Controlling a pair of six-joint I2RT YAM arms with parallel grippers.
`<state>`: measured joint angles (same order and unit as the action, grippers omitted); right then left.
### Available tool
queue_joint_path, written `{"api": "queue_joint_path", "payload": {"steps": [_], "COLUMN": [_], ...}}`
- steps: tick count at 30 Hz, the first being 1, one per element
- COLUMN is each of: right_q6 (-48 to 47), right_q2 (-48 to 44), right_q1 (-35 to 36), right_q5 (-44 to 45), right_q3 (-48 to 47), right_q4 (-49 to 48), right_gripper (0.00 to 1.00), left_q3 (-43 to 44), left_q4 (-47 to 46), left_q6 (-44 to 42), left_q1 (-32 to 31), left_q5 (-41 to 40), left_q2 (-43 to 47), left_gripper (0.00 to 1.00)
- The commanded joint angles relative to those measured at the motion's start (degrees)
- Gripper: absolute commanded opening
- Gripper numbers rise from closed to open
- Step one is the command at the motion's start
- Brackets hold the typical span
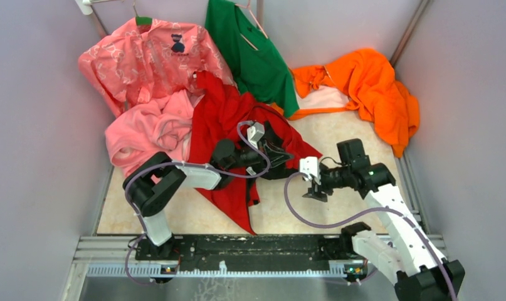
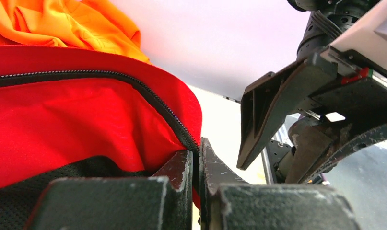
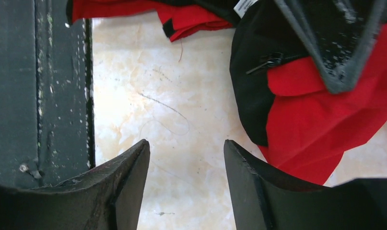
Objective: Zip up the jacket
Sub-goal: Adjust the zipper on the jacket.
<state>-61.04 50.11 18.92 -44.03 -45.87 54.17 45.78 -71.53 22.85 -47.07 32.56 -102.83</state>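
Observation:
The red jacket lies crumpled in the middle of the table, its dark lining showing. My left gripper is on its right edge. In the left wrist view the left gripper is shut on the jacket's edge, right where the dark zipper runs down into the jaws. My right gripper hangs open over bare tabletop just right of the jacket. In the right wrist view the right gripper is open and empty, with red fabric and black lining to its right.
A pink patterned shirt, pink fleece, green garment and orange garment lie along the back. Grey walls close both sides. A black rail runs along the near edge. The marble tabletop lies under my right gripper.

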Motion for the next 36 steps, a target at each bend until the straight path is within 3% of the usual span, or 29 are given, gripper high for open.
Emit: {"api": "queue_joint_path", "payload": {"steps": [1,7,14,20,36], "right_q6": [3.3,14.7,28.9,39.2,48.9], "right_q2": [-2.1,-1.2,-0.8,-1.0,2.9], "right_q1": [-3.6,-8.4,-18.1,-18.4,-18.5], "right_q5": [-7.7,-12.9,-26.1,-26.1,-18.9], "right_q3": [-2.9,-4.0,-2.3,2.5,6.3], "right_q4": [-0.5,-6.8,-16.5,-25.5,-34.7], "right_gripper": [0.59,0.63,0.82,0.92,0.91], "left_q3": [-2.2,-5.3,-6.6,-6.1,-1.9], "left_q4": [-9.2,-14.2,-20.1,-28.6,-31.2], "left_q6": [5.1,11.7,21.4,30.7,35.0], "left_q1": [0.6,0.7,0.6,0.3,-2.7], "left_q5": [-0.6,-3.6,-7.1,-9.3,-12.8], "left_q2": [-0.3,0.8,-0.5,-5.0,-9.7], "left_gripper": [0.0,0.0,0.0,0.0,0.0]}}
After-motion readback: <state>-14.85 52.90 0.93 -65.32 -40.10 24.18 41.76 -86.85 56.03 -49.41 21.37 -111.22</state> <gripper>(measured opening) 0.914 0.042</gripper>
